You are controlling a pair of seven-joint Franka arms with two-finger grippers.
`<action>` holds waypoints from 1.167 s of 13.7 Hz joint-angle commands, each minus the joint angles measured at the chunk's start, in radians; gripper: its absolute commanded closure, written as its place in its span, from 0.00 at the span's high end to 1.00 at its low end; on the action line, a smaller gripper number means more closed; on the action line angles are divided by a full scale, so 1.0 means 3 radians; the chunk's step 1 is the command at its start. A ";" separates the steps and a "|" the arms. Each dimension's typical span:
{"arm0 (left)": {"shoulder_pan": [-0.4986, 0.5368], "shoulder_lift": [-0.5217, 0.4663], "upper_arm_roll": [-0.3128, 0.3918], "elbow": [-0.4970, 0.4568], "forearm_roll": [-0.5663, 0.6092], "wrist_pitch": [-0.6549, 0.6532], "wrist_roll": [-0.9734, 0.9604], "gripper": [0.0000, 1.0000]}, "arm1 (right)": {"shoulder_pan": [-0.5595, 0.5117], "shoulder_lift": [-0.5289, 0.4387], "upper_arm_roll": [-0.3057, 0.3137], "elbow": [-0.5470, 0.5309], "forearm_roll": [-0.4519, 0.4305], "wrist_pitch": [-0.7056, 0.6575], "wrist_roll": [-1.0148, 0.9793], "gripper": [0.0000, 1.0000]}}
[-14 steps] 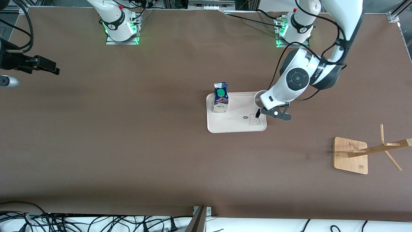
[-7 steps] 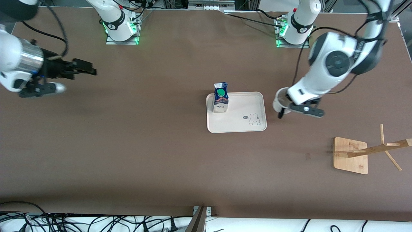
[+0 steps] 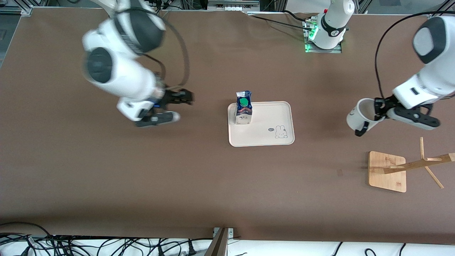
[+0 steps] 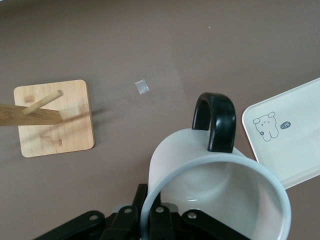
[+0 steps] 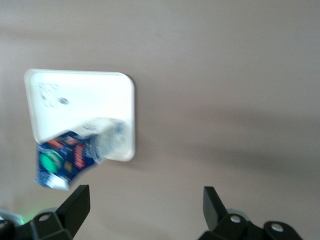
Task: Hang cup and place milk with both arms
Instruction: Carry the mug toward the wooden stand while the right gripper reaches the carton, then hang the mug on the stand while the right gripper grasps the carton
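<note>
Right now I have the left gripper [image 3: 377,111] clenched on the rim of the cup [image 3: 359,117], carrying it in the air over bare desk [image 3: 106,177] between the tray [image 3: 284,140] and the wooden rack [image 3: 387,171]. From the left wrist view the gripper's fingers [image 4: 150,220] pinch the cup's wall, one inside and one outside, and the black loop handle [image 4: 215,120] points away from the gripper. The cup is tipped, its mouth turned toward the wrist camera.

On the other arm, the right gripper [image 3: 181,97] hangs over bare desk toward the right arm's end of the tray, released, with both fingers spread wide and nothing between them. Its wrist view shows the two fingers [image 5: 75,202] well apart, with the milk [image 5: 75,150] and tray ahead of them.

I see the milk [image 3: 244,112] standing upright on the tray, at the corner toward the right arm's end and away from the front camera, green cap [image 3: 244,102] up. A small rabbit drawing [image 3: 280,131] marks the tray's corner toward the left arm's end. The rack's square base [image 3: 382,161] lies flat on the desk, nearer the front camera than the cup, its pegged post [image 3: 419,163] rising from it.
</note>
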State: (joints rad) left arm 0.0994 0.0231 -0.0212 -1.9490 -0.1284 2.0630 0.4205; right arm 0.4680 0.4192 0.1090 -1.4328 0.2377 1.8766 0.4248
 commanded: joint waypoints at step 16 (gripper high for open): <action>0.0313 0.0107 0.0199 -0.0309 -0.2368 0.1187 0.1446 0.00 | 0.1068 0.0745 -0.0077 0.0072 -0.0414 0.1036 0.0895 1.00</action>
State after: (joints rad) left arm 0.1892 0.0633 0.0421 -2.0401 -0.7780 2.4132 0.8179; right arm 0.7674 0.6357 0.1028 -1.4153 0.1312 2.1826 0.6729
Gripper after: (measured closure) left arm 0.952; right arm 0.000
